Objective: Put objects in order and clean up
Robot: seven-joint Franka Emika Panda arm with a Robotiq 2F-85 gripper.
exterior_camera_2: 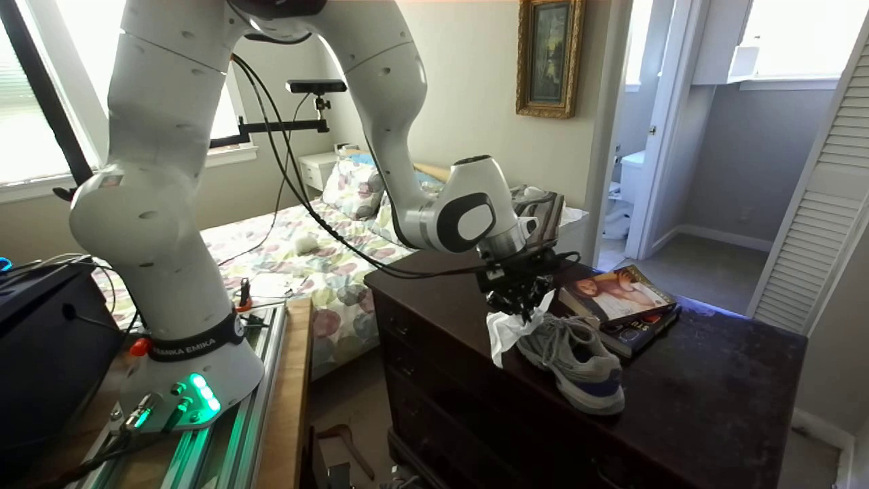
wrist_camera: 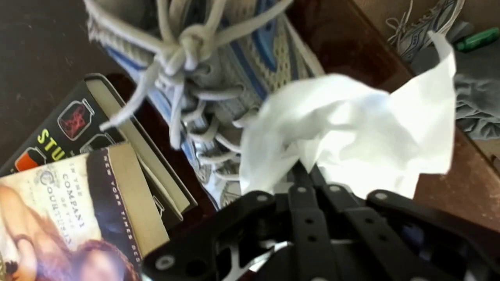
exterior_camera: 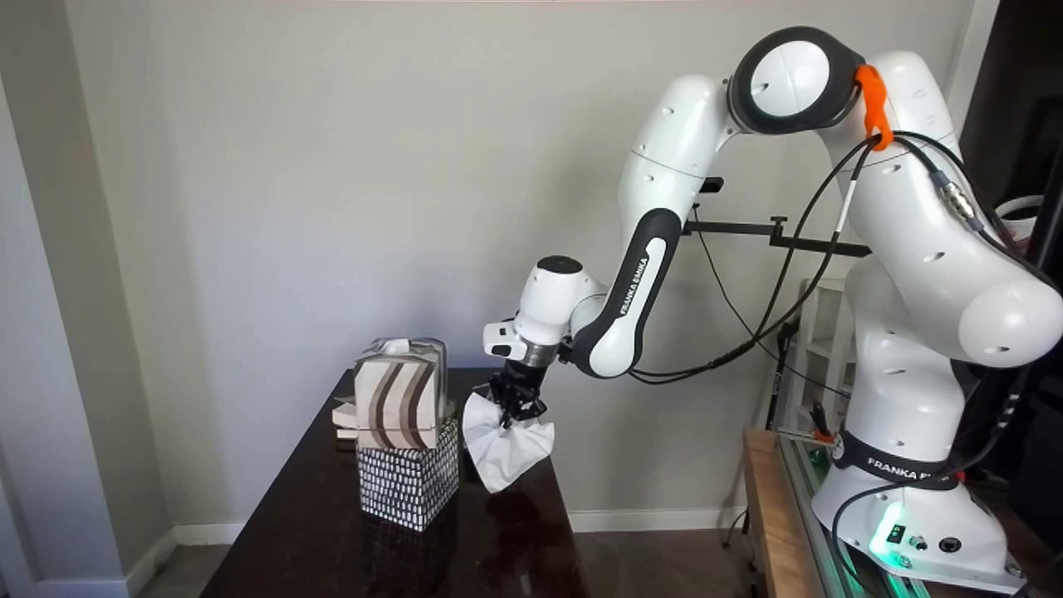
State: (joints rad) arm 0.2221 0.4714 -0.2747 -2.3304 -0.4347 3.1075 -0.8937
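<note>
My gripper [wrist_camera: 308,168] is shut on a crumpled white tissue [wrist_camera: 363,128], pinched at its fingertips. In both exterior views the gripper [exterior_camera: 508,418] [exterior_camera_2: 524,314] holds the tissue [exterior_camera: 508,448] [exterior_camera_2: 504,331] over the dresser's top. A grey and blue running shoe [exterior_camera_2: 574,363] stands upright on the dresser just beside the tissue; its laces and upper fill the top of the wrist view [wrist_camera: 226,86]. Two stacked books [exterior_camera_2: 618,299] lie beside the shoe, also in the wrist view [wrist_camera: 70,226]. I cannot tell whether the tissue touches the shoe.
A patterned box [exterior_camera: 407,482] with a striped, plastic-wrapped item [exterior_camera: 397,403] on top stands on the dark dresser [exterior_camera: 315,523]. A bed [exterior_camera_2: 299,238] is behind the dresser. Another shoe [wrist_camera: 425,29] and grey cloth [wrist_camera: 480,97] lie below the dresser edge.
</note>
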